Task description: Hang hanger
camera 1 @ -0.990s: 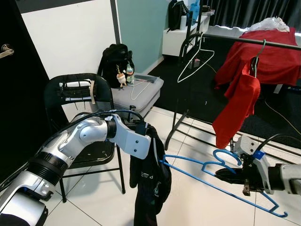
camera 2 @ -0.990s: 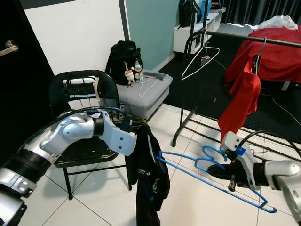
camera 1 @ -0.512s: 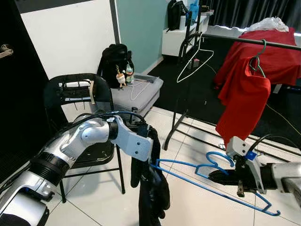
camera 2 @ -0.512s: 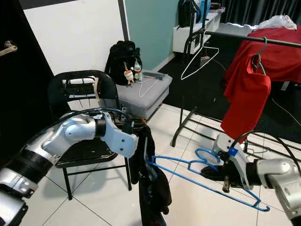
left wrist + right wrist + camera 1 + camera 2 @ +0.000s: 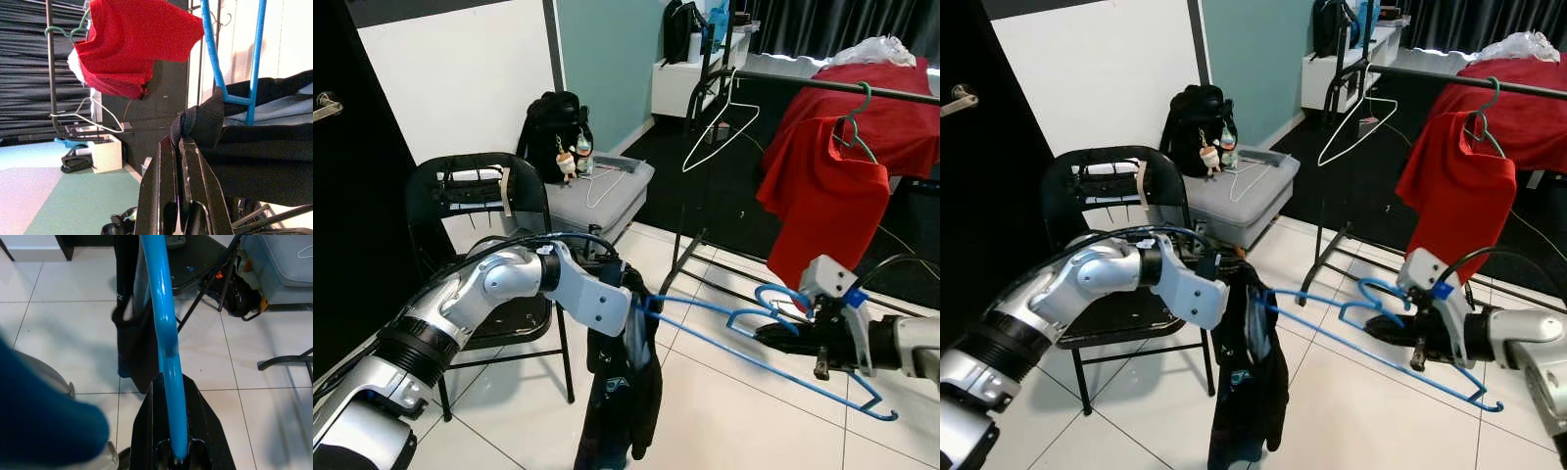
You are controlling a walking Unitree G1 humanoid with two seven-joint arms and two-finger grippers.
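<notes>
A blue plastic hanger (image 5: pixel 705 338) lies slanted over the tiled floor, and my right gripper (image 5: pixel 773 338) is shut on it near the hook; the wrist view has the blue bar running between the fingers (image 5: pixel 146 431). The hanger's far tip pokes into the top of a black garment (image 5: pixel 622 392). My left gripper (image 5: pixel 177 144) is shut on a fold of that garment's collar and holds it hanging. Behind stands a black clothes rail (image 5: pixel 803 83) with a red shirt (image 5: pixel 822 196) on a green hanger and a bare white wire hanger (image 5: pixel 720 122).
A black folding chair (image 5: pixel 470 196) stands just behind my left arm. A grey cushioned box (image 5: pixel 597 196) and a black backpack (image 5: pixel 548 127) sit by the wall. The rail's floor bars (image 5: pixel 705 264) cross the tiles ahead. A red-covered bed (image 5: pixel 901 127) lies beyond the rail.
The hanger's tip has risen to the garment's collar, and the black garment has swung a little. The red shirt on the rail has turned to face me.
</notes>
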